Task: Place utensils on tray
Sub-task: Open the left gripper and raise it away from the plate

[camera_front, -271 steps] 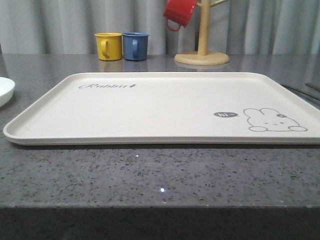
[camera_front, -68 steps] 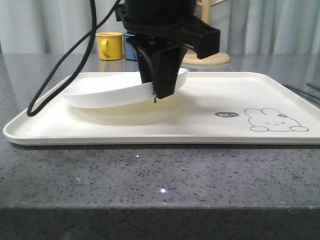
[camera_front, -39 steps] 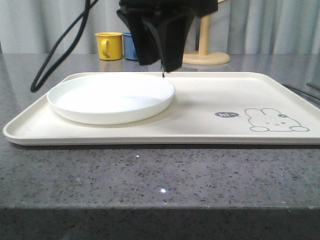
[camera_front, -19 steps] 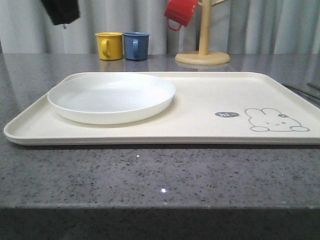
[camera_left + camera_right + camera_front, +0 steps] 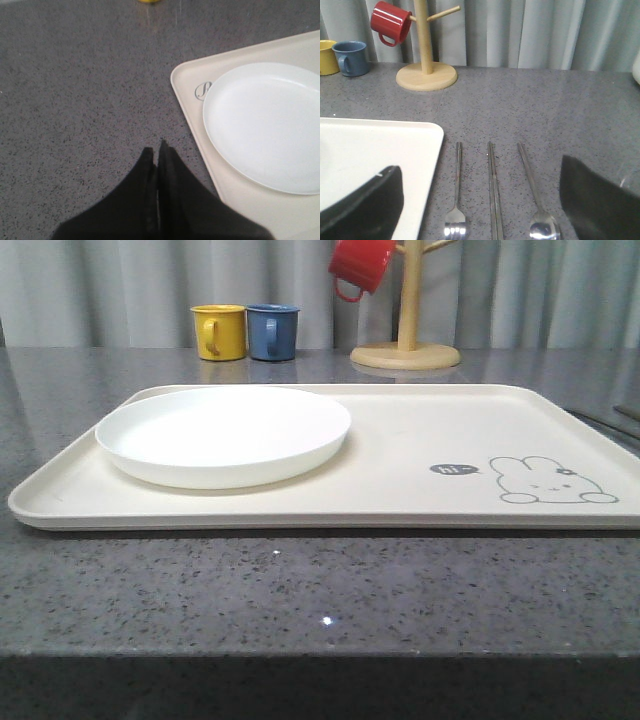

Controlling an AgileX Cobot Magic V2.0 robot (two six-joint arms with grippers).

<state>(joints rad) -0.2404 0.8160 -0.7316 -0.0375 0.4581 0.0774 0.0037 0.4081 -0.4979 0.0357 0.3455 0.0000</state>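
The cream tray [image 5: 400,440] with its rabbit drawing lies across the grey counter. A silver fork [image 5: 456,195], a pair of chopsticks [image 5: 493,190] and a spoon [image 5: 536,205] lie side by side on the counter just beside the tray's corner [image 5: 420,137]. My right gripper [image 5: 478,170] hangs open above them, its black fingers [image 5: 365,205] spread wide on either side with nothing held. In the left wrist view my left gripper [image 5: 159,150] is shut and empty, over bare counter just off the tray's rim [image 5: 186,97].
A round white plate [image 5: 222,432] rests on the tray's left half. Yellow [image 5: 218,332] and blue [image 5: 271,332] mugs stand at the back. A wooden mug tree [image 5: 405,340] carries a red mug [image 5: 358,265].
The left arm set the white plate down on the tray, let it go, then rose away up and to the left, out of the front view.
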